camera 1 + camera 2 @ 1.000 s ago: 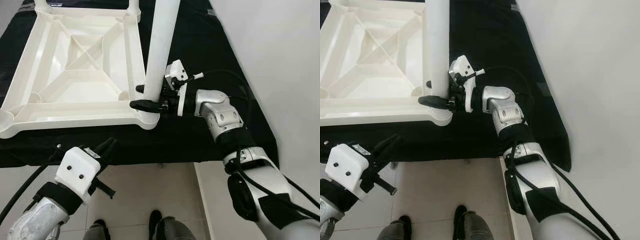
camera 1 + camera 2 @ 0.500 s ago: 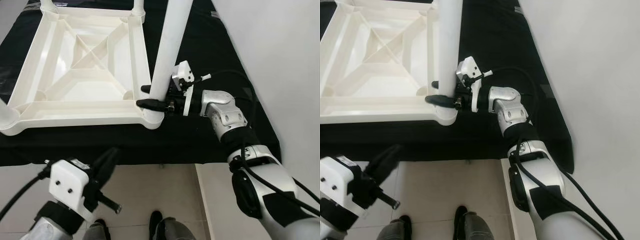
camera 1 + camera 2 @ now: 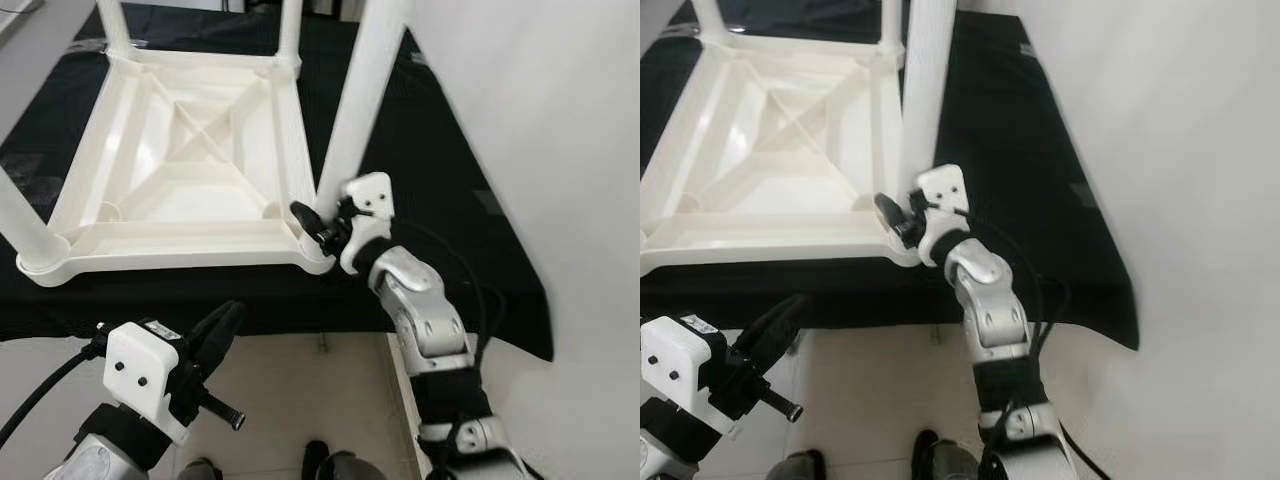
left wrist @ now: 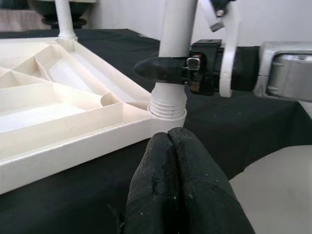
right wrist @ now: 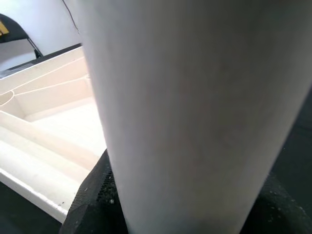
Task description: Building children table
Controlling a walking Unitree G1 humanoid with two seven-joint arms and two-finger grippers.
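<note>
A desk with black cloth (image 3: 430, 190) stands by a white wall, w/ tile floor on the near side; on it the white plastic table top (image 3: 190, 170) lies upside down, ribs showing. The right end effector (image 3: 318, 224) is closed around the white leg (image 3: 355, 120) just above the near right corner socket, where threads show, so this leg seems seated but maybe not fully screwed. Legs stand at the other three corners too, approx. the last step; the left end effector (image 4: 178, 161) hangs closed and empty near the desk edge.
</note>
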